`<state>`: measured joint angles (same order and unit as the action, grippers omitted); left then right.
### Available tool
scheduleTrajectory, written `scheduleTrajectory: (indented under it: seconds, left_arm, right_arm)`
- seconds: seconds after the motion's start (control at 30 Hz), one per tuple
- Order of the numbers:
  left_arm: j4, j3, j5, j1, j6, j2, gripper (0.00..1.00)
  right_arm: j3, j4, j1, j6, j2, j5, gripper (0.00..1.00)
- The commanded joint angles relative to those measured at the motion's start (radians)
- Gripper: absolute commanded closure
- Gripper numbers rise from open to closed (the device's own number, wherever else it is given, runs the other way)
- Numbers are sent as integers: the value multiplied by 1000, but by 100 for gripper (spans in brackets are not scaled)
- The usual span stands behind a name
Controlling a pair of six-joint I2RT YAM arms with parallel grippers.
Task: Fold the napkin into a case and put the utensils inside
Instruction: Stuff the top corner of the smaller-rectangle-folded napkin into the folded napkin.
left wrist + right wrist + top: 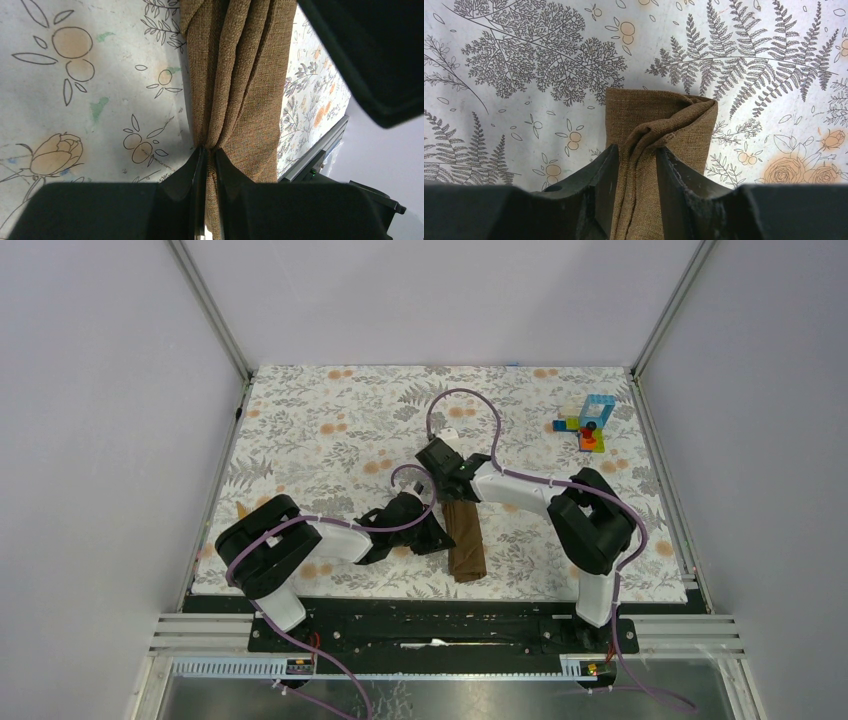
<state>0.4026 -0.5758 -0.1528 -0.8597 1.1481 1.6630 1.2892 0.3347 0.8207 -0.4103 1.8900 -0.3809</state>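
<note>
Scene: Seen from above, two black-and-white robot arms reach in from the bottom of the frame over a surface covered by a grey-and-orange floral sheet.

Napkin: The plain brown woven fabric napkin lies low in the centre of the overhead frame. It is gathered into a long narrow strip running up and down the picture, with loose lengthwise pleats.

Left hand: The left hand, at the bottom centre of its wrist view, is almost closed. Its two black fingers pinch a thin gather of the napkin's pleats at the strip's left side.

Right hand: The right hand sits at the strip's upper end in the overhead frame. Its fingers stand partly apart, astride a raised ridge of cloth that fills the gap. Whether they squeeze it or merely flank it cannot be told.

Utensils: Not made out in any view.

Elsewhere: A small stack of colourful toy blocks stands at the upper right of the overhead frame, well apart from the napkin.

Handling: The cloth looks light, soft and limp. Its coarse weave should grip well, but it is unlikely to keep a crease unaided, and the pleats may slide open.

Where to hold: Probably at an end or edge, catching every layer. A pinch mid-strip would likely only bunch it.
</note>
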Motion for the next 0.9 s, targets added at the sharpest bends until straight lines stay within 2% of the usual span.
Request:
scheduleTrajectory:
  seconds: [0.0, 0.1, 0.17, 0.37, 0.4, 0.53, 0.6, 0.73, 0.87]
  left_arm:
    - [-16, -16, 25, -4, -31, -20, 86]
    - [-16, -15, 27, -4, -32, -19, 86]
    - [-17, -14, 28, -3, -32, -20, 86]
    - [-21, -9, 36, -4, -40, -37, 83]
    - [-22, -4, 43, -4, -43, -47, 80]
    - [-19, 31, 85, -2, -67, -133, 52]
    - [-43, 44, 126, 2, -89, -196, 44]
    - [-126, 51, 209, 44, -125, -311, 37]
    - [-142, 46, 198, 118, -141, -338, 34]
  right_arm:
    - [45, 22, 21, 4, 13, -69, 60]
    - [44, 23, 25, 5, 14, -81, 64]
    - [41, 22, 27, 5, 12, -88, 71]
    - [6, -16, 27, 19, -20, -85, 100]
    - [-5, -32, 27, 21, -28, -80, 100]
    - [-73, -115, 24, 46, -86, 5, 100]
    - [-93, -135, 20, 47, -101, 42, 100]
    - [-132, -169, -5, 6, -130, 132, 100]
    - [-189, -221, -59, -49, -169, 228, 100]
